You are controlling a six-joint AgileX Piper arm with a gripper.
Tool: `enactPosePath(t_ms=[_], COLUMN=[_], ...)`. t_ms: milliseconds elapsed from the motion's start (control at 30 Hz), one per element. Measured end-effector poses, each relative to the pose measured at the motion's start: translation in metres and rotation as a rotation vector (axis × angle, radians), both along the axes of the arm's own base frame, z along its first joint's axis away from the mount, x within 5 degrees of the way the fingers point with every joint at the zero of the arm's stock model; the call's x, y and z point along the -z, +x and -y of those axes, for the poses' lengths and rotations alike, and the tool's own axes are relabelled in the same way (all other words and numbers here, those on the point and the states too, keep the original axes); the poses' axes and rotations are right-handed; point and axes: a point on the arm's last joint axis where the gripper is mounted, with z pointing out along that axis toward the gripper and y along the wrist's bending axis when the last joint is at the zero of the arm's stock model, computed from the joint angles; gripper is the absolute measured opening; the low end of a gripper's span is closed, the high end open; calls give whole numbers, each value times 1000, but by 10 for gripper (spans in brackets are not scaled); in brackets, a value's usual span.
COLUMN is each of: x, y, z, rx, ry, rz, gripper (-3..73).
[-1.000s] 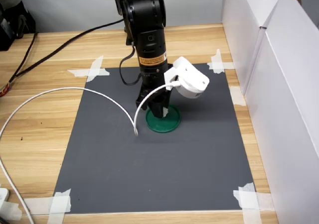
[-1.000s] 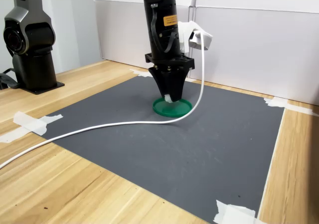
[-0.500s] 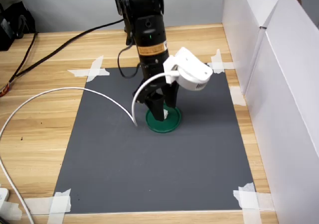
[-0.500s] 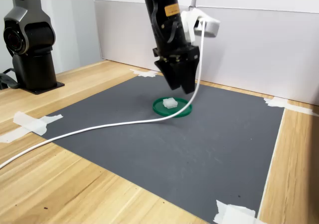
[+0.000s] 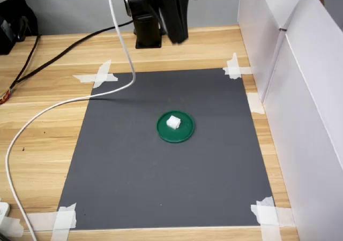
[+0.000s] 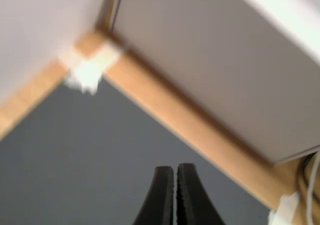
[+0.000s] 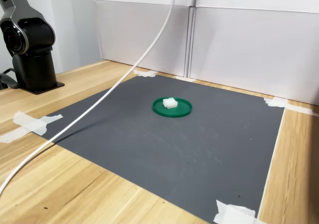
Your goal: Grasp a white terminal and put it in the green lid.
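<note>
Tiny white blocky plastic terminal resting inside flat round dark-green plastic lid mid-mat, black gripper pressed together, empty, raised well apart at far edge.

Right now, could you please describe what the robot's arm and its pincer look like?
The arm is glossy black with rounded joint housings on a black base. A white cable hangs from it, trailing across the grey mat, and a thinner black cable runs along the table. In the wrist view the pincer shows two slim black tapered fingers with ribbed inner faces.
</note>
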Motion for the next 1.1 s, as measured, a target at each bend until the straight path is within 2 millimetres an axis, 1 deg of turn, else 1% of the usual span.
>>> enactPosePath(t_ms=[100,167,300,367,433,533,633,767,900,1000,1100], x=[-21,-30,-34,-30,-24,-6,19,58,95,114,128], y=[-27,-45,-77,-96,-114,-136,-150,-156,-157,-163,-168], z=[10,21,47,59,68,76,80,80,78,76,75], rx=[34,92,250,341,416,519,589,627,635,635,633], ry=[87,174,339,409,441,445,437,441,469,486,488], rz=[63,88,124,152,188,227,231,175,100,82,88], gripper=[-14,-14,-15,-15,-15,-15,-15,-15,-15,-15,-15])
